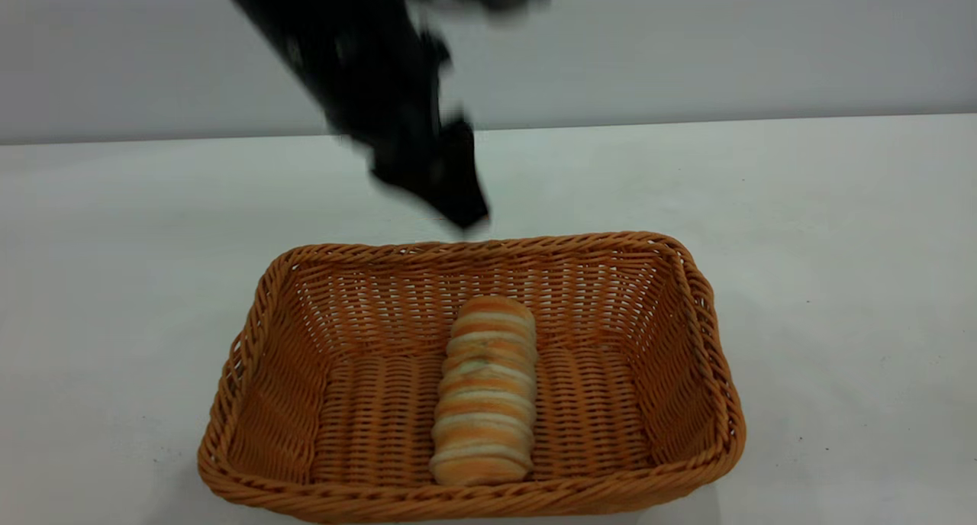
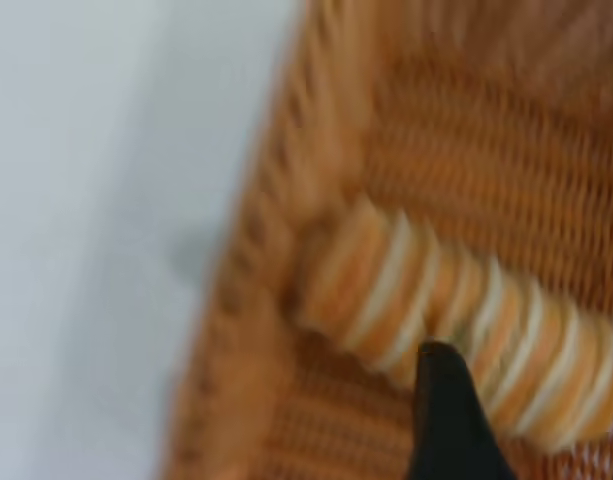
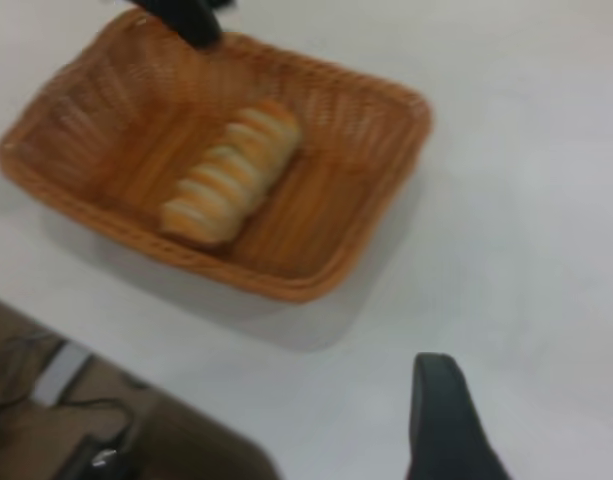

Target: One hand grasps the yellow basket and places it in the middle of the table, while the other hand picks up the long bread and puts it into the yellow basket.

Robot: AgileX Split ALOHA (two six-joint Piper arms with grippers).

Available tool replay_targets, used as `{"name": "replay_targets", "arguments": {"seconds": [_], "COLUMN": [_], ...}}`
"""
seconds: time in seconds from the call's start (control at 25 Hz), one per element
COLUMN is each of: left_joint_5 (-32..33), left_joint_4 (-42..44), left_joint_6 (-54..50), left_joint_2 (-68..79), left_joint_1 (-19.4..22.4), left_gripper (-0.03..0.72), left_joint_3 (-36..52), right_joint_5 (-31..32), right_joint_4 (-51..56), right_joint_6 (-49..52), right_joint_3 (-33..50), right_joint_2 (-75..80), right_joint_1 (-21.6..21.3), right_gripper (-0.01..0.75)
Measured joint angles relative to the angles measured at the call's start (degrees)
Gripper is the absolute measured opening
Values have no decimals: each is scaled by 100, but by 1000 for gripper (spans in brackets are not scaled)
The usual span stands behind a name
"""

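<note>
The yellow basket [image 1: 710, 342] stands on the white table [image 1: 839, 227], near the front middle. The long bread [image 1: 485, 391] lies crosswise on the basket floor, touching no gripper. My left gripper [image 1: 450, 197] hangs blurred just above the basket's far rim, open and empty. In the left wrist view one dark finger [image 2: 441, 400] shows over the bread [image 2: 386, 290] and the basket [image 2: 466, 130]. My right gripper [image 3: 531, 400] is out of the exterior view. It is open and empty above bare table, well away from the basket [image 3: 376, 150] and the bread [image 3: 231, 175].
The table's edge, with a brown floor and cables [image 3: 96, 450] beyond it, shows in the right wrist view. A grey wall [image 1: 725, 44] runs behind the table. White tabletop lies on both sides of the basket.
</note>
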Motion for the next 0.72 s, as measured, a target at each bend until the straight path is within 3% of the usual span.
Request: {"name": "replay_targets", "arguments": {"seconds": [0.16,0.32,0.48,0.72], "left_joint_5": [-265,-65,518,1725], "left_joint_4": [28,402,1366,2801], "left_joint_6": [-209,-675,-1772,-3212], "left_joint_2": [-1214,-2421,-3554,-5183], "left_joint_1": [0,0,0,0], "left_gripper": [404,364,360,360], "left_joint_3": [0,6,12,123], "right_joint_5": [486,988,1277,1032], "right_joint_4": [-393,-514,-646,-700], "right_joint_6": [100,126,218,139], "right_joint_3": [-398,-312,-234,122], "right_joint_2": [-77,-549,-875,-875], "right_joint_1": [0,0,0,0], "right_gripper": [413,413,413,413]}}
